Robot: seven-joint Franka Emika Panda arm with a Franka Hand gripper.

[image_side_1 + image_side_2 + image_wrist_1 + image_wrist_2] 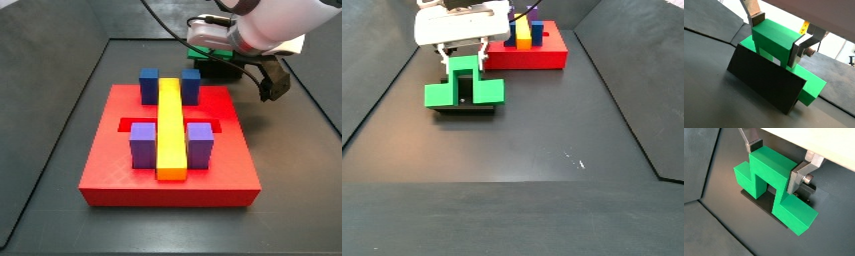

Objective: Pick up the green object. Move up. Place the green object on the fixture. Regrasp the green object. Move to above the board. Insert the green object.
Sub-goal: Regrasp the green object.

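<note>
Wrist view: gripper [776, 159] closed on the green object's [771, 183] raised centre block, crossbar resting on the fixture [764, 80]. Likely rigid, light; flat block faces offer firm purchase.

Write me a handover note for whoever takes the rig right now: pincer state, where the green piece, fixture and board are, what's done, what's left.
Pincer: down over the fixture, its fingers on either side of the green object's raised centre block; whether it grips or merely brackets the block cannot be told.
Green object: sitting on the fixture, crossbar against the upright wall.
Board: apart from the fixture, bearing the yellow bar with blue and purple blocks.
Done: pick-up, lift, placement on the fixture.
Left: confirm regrasp, move above the board, insert.
</note>
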